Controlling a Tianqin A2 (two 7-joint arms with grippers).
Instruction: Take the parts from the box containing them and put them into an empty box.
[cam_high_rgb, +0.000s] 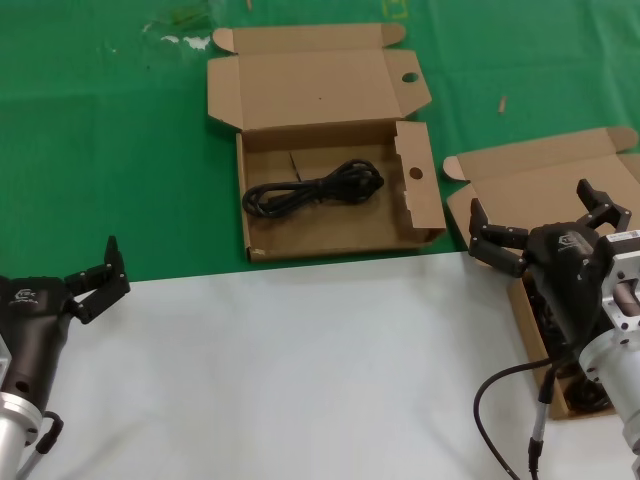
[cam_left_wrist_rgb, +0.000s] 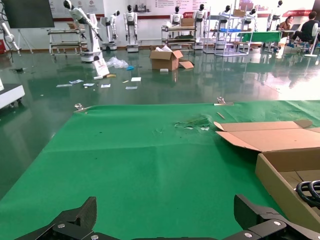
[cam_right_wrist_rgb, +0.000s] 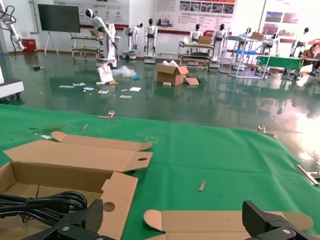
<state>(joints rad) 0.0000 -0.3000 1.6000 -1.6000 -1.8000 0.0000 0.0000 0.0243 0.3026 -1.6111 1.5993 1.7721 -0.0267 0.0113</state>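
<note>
Cables still to move sit in the plain-lidded brown cardboard box (cam_high_rgb: 545, 190) directly beneath my right gripper (cam_high_rgb: 550, 228), whose fingers are spread wide. I judge that arm far nearer than my left gripper (cam_high_rgb: 100, 280), also spread, parked well apart. One black coiled cable bundle (cam_high_rgb: 313, 189) lies crosswise in the hole-flapped cardboard box (cam_high_rgb: 340, 243).

The right claw (cam_high_rgb: 540, 228) and arm hide most of the plain-lidded box (cam_high_rgb: 548, 190).
</note>
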